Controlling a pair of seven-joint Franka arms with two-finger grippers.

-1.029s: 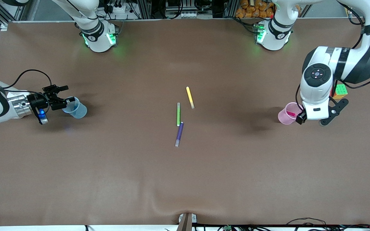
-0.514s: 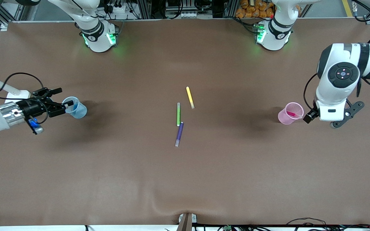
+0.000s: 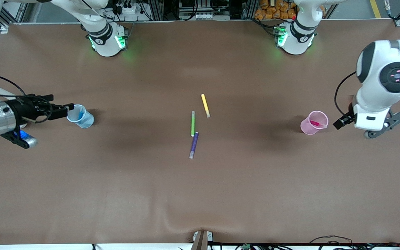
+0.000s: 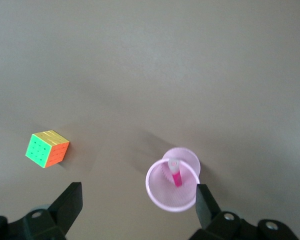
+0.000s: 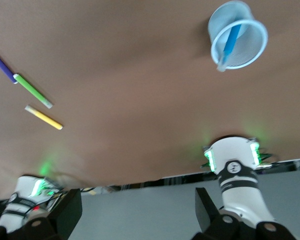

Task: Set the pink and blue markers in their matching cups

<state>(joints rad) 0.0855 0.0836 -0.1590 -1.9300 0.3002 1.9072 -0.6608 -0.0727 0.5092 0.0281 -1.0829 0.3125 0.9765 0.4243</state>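
Note:
The light pink cup (image 3: pixel 313 123) stands upright toward the left arm's end of the table, with the pink marker (image 3: pixel 314 123) leaning inside it. Both also show in the left wrist view, the cup (image 4: pixel 172 186) and the marker (image 4: pixel 175 174). My left gripper (image 3: pixel 340 122) (image 4: pixel 138 210) is open and empty, over the table beside the pink cup. The light blue cup (image 3: pixel 81 117) (image 5: pixel 238 35) stands toward the right arm's end, with the blue marker (image 3: pixel 81 113) (image 5: pixel 229 44) inside. My right gripper (image 3: pixel 67 106) (image 5: pixel 137 212) is open and empty beside it.
A yellow marker (image 3: pixel 205 105), a green marker (image 3: pixel 192 123) and a purple marker (image 3: pixel 194 144) lie at mid-table; the right wrist view shows them too. A colour cube (image 4: pixel 47 148) sits near the pink cup in the left wrist view; the left arm hides it in the front view.
Both grippers have drawn back from their cups toward the table's ends. The left arm has swung outward and now covers the cube. The markers stay in the cups.

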